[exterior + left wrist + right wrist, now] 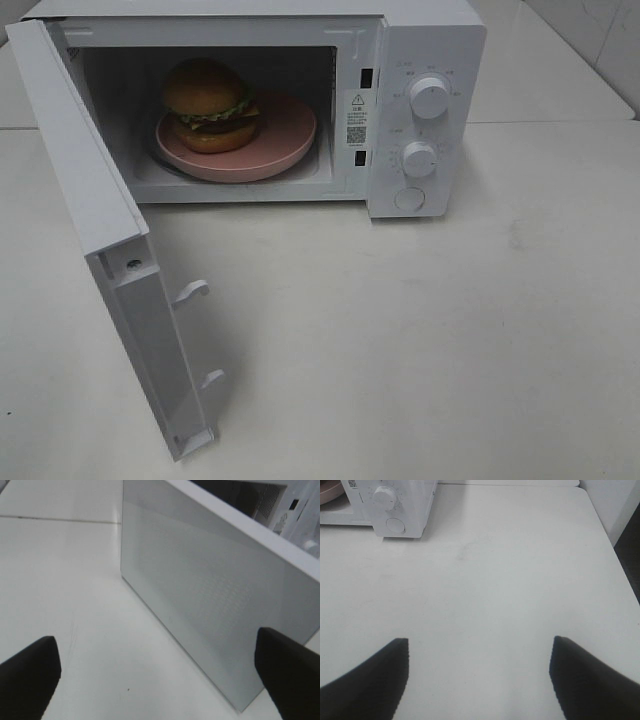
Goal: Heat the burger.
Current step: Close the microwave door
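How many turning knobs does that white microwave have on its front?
2. The upper white round knob sits near the top of the white microwave's control panel; the lower white round knob is directly below it. Beneath them is a flat round button, not a knob.

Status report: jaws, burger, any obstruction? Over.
Left gripper and right gripper: jaws open, empty. Burger on pink plate inside microwave. Door wide open; nothing seen blocking it.
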{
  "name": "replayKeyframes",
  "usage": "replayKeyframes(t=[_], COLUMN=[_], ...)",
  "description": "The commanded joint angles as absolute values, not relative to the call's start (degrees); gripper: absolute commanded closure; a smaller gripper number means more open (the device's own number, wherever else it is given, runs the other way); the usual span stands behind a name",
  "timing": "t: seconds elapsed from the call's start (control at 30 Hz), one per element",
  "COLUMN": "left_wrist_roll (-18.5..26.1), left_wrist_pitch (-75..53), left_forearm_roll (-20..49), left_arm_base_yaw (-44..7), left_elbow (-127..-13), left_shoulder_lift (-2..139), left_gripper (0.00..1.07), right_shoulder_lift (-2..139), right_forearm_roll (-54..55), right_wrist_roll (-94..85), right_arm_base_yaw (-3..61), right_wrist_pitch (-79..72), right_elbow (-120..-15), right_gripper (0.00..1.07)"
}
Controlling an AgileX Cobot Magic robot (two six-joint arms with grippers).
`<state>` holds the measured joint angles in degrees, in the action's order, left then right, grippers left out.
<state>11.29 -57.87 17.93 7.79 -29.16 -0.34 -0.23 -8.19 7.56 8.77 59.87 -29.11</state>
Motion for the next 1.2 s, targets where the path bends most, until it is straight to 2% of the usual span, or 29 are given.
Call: replayKeyframes(t=[0.03, 0.23, 0.27, 0.33, 0.37, 0.4, 0.43, 0.47, 0.5, 0.53, 0.57, 0.6, 0.63, 0.8, 0.9, 1.0, 1.07, 1.2], left_wrist_roll=[11.1, 11.2, 11.2, 11.2, 11.2, 11.2, 11.2, 11.2, 11.2, 11.2, 11.2, 11.2, 11.3, 12.2, 12.4, 12.5, 14.0, 14.3], left_wrist_pitch=[-53.8, -48.6, -46.3, -45.2, -43.4, -43.4, -42.2, -41.8, -41.8, -41.1, -40.6, -40.6, -39.8, -37.8, -35.4, -29.2, -19.5, -14.2], left_forearm_roll=[18.9, 19.1, 19.2, 19.3, 19.3, 19.3, 19.1, 19.1, 19.1, 19.1, 19.1, 19.1, 19.1, 16.9, 13.3, 11.9, 12.2, 12.4], left_arm_base_yaw=[8.0, 8.0, 8.0, 8.0, 8.0, 8.0, 8.0, 8.0, 8.0, 8.0, 8.0, 8.0, 8.0, 8.0, 8.0, 8.0, 8.0, 8.0], left_elbow=[-30.3, -30.3, -30.3, -30.3, -30.3, -30.3, -30.3, -30.3, -30.3, -30.3, -30.3, -30.3, -30.3, -30.3, -30.3, -29.0, -25.6, -23.0], left_shoulder_lift=[-0.3, 3.5, 5.1, 6.0, 7.9, 7.9, 10.2, 11.4, 11.4, 13.7, 14.7, 14.7, 17.5, 22.7, 26.2, 29.0, 32.4, 35.0], left_gripper=[0.09, 0.18, 0.26, 0.30, 0.41, 0.41, 0.54, 0.62, 0.62, 0.76, 0.85, 0.85, 1.04, 1.07, 1.07, 1.07, 1.07, 1.07], right_shoulder_lift=[-1.8, -1.8, -1.8, -1.8, -1.8, -1.8, -1.8, -1.8, -1.8, -1.8, -1.8, -1.8, -1.8, -1.8, -1.8, -1.8, -1.8, -1.8], right_forearm_roll=[-8.3, -8.3, -8.3, -8.3, -8.3, -8.3, -8.3, -8.3, -8.3, -8.3, -8.3, -8.3, -8.3, -8.3, -8.3, -8.3, -8.3, -8.3], right_wrist_roll=[7.9, 7.9, 7.9, 7.9, 7.9, 7.9, 7.9, 7.9, 7.9, 7.9, 7.9, 7.9, 7.9, 7.9, 7.9, 7.9, 7.9, 7.9], right_arm_base_yaw=[8.4, 8.4, 8.4, 8.4, 8.4, 8.4, 8.4, 8.4, 8.4, 8.4, 8.4, 8.4, 8.4, 8.4, 8.4, 8.4, 8.4, 8.4], right_wrist_pitch=[59.5, 59.5, 59.5, 59.5, 59.5, 59.5, 59.5, 59.5, 59.5, 59.5, 59.5, 59.5, 59.5, 59.5, 59.5, 59.5, 59.5, 59.5], right_elbow=[-29.1, -29.1, -29.1, -29.1, -29.1, -29.1, -29.1, -29.1, -29.1, -29.1, -29.1, -29.1, -29.1, -29.1, -29.1, -29.1, -29.1, -29.1], right_gripper=[0.32, 0.32, 0.32, 0.32, 0.32, 0.32, 0.32, 0.32, 0.32, 0.32, 0.32, 0.32, 0.32, 0.32, 0.32, 0.32, 0.32, 0.32])
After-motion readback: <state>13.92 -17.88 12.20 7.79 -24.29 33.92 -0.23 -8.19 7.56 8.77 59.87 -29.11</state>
